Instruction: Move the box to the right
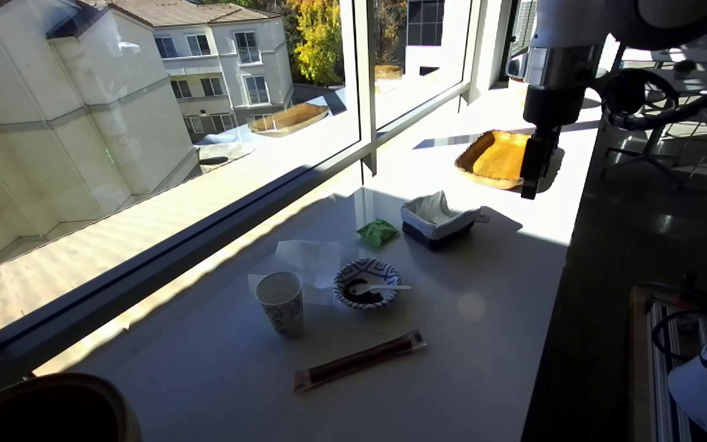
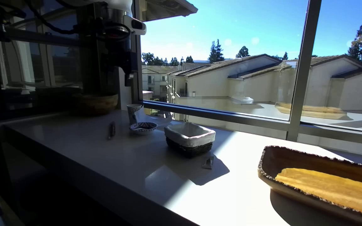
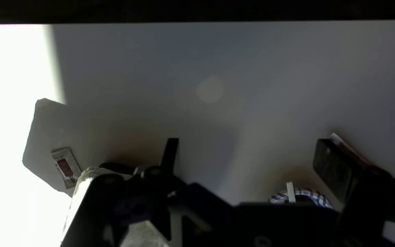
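Tool [image 3: 247,145] above worktop [image 1: 476,368]: spread wide, gripping nothing | box [image 1: 438,221]: upright on worktop, mouth up, cloth lining [image 2: 198,140], squarish, long axis unclear; below tool, outside its gap, partly hidden by it in wrist view | bowl [image 1: 366,269]: spoon [image 1: 390,287], dark stuff [image 1: 363,298] | cup [image 1: 283,310]: contents hidden | dish [image 1: 493,158], beyond box from bowl: sunlit inside

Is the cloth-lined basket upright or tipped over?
Upright: in both exterior views, the cloth-lined basket sits with its opening facing up and its dark lower part underneath.
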